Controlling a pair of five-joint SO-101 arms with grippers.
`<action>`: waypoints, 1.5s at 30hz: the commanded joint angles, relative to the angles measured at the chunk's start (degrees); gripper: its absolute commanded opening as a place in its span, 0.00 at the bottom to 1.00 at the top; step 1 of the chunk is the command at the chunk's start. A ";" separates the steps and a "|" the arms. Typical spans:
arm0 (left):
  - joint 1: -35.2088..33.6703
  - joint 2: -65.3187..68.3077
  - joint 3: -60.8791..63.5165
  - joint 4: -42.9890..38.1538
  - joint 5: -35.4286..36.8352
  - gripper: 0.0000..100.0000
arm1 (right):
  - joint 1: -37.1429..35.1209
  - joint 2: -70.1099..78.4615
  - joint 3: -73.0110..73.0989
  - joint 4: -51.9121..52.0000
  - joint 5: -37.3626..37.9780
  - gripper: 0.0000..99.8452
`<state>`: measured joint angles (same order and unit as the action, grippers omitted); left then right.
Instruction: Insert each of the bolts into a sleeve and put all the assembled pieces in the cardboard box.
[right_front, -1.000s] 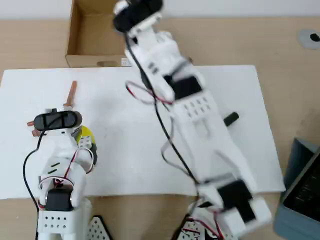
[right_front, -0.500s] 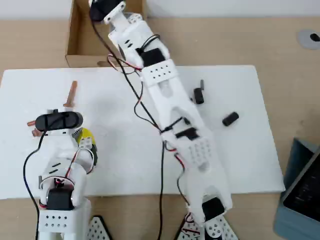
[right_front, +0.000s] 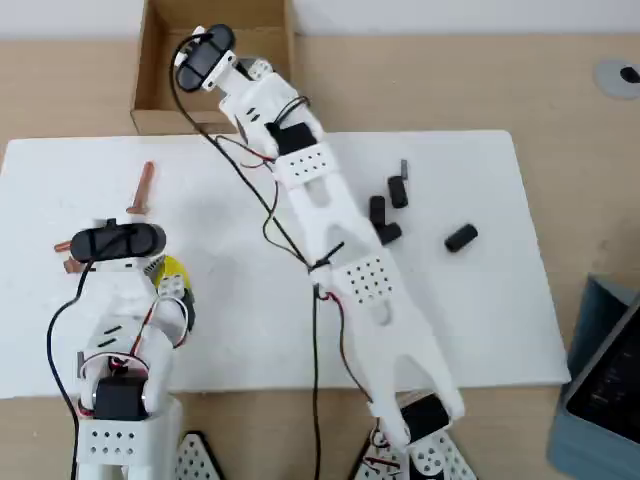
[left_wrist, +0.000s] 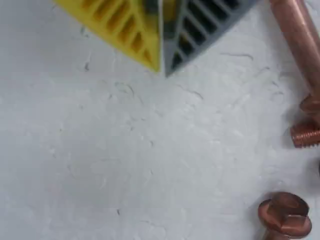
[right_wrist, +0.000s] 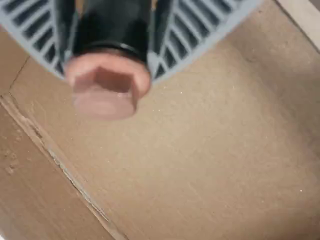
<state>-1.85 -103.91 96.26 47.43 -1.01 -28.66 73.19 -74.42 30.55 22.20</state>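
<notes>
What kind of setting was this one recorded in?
Probably a lab or workshop bench set up for robot practice: a wooden table under a white mat, two robot arms mounted at its edge, and loose copper bolts, black sleeves and a cardboard box as work parts.

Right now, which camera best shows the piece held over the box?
The right wrist view: the black sleeve with its copper bolt head sits close up in the right gripper, above the cardboard box floor. From the high view, that arm's wrist covers it. The left wrist view faces loose bolts.
</notes>
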 joint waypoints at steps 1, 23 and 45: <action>-0.35 -0.57 0.70 0.09 0.18 0.00 | 1.10 -1.36 -5.05 0.79 0.53 0.05; -0.26 -0.40 0.70 0.09 0.18 0.00 | 2.24 -1.63 -21.58 21.36 0.35 0.16; -0.26 -0.57 0.70 4.22 0.18 0.00 | 6.73 -28.70 -21.05 68.22 0.35 0.16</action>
<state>-1.85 -103.91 96.26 51.56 -1.01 -22.86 50.77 -92.53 92.18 22.20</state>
